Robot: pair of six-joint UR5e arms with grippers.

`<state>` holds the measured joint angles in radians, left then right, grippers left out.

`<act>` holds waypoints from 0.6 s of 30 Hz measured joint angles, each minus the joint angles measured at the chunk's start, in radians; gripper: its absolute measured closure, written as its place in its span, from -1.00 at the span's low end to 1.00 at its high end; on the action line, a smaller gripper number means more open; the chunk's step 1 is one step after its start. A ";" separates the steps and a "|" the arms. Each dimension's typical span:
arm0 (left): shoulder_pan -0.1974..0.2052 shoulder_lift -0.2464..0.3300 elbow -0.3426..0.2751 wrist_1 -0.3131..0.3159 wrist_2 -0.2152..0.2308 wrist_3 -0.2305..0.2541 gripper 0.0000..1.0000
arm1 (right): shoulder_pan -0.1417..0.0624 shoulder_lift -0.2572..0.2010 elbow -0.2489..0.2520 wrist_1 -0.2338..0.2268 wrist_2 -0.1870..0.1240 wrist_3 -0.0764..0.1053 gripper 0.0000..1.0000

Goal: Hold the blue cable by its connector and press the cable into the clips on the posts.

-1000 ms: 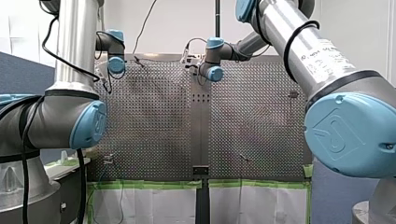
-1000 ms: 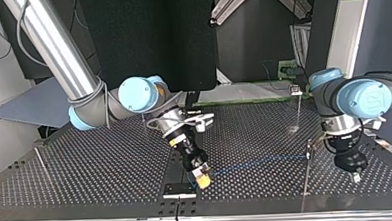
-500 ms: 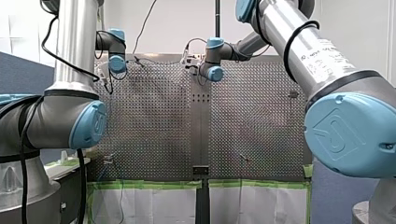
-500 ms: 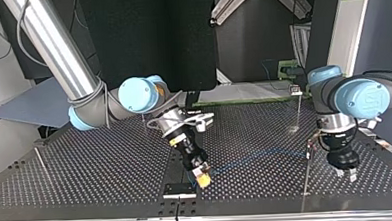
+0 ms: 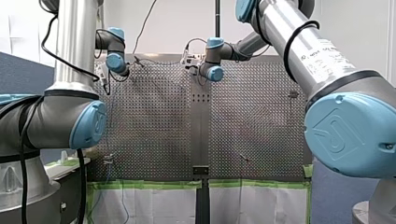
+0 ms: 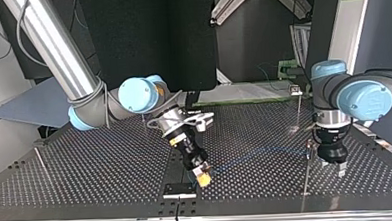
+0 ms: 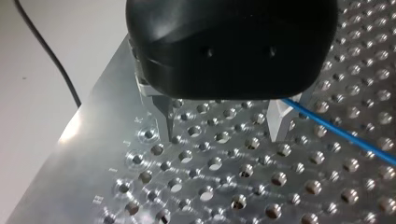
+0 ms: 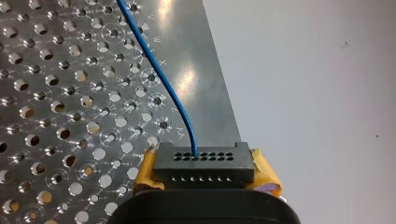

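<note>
- The right gripper (image 8: 204, 181) pinches the black connector (image 8: 204, 161) between its yellow pads (image 8: 145, 173). From there the blue cable (image 8: 159, 79) runs away over the perforated table (image 8: 56, 116).
- In the top view the cable stretches from lower centre toward the thin post (image 6: 307, 171) at lower right. Whether it sits in the clip is too small to tell.
- The left gripper (image 7: 219, 123) hangs low over the table, spread and empty. The cable passes just outside one finger (image 7: 279, 122), so closing now would likely catch nothing or knock it aside.
- The post stands just beside the left gripper, and a sideways move could bump or bend it.
- A hard pull might drag the connector from the pads.
</note>
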<state>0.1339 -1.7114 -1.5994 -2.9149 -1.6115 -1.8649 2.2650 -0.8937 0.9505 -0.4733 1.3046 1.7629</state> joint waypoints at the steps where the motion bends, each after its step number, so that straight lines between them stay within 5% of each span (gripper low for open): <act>1: -0.002 0.004 -0.002 -0.011 0.002 0.003 -1.00 | 0.000 0.000 0.000 0.001 0.000 0.000 1.00; 18: 0.011 0.127 -0.101 -0.158 0.075 -0.050 -1.00 | 0.000 0.000 0.000 0.009 -0.001 -0.002 1.00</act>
<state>0.1454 -1.5843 -1.7000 -3.0725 -1.5361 -1.9151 2.2650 -0.8935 0.9509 -0.4646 1.3035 1.7610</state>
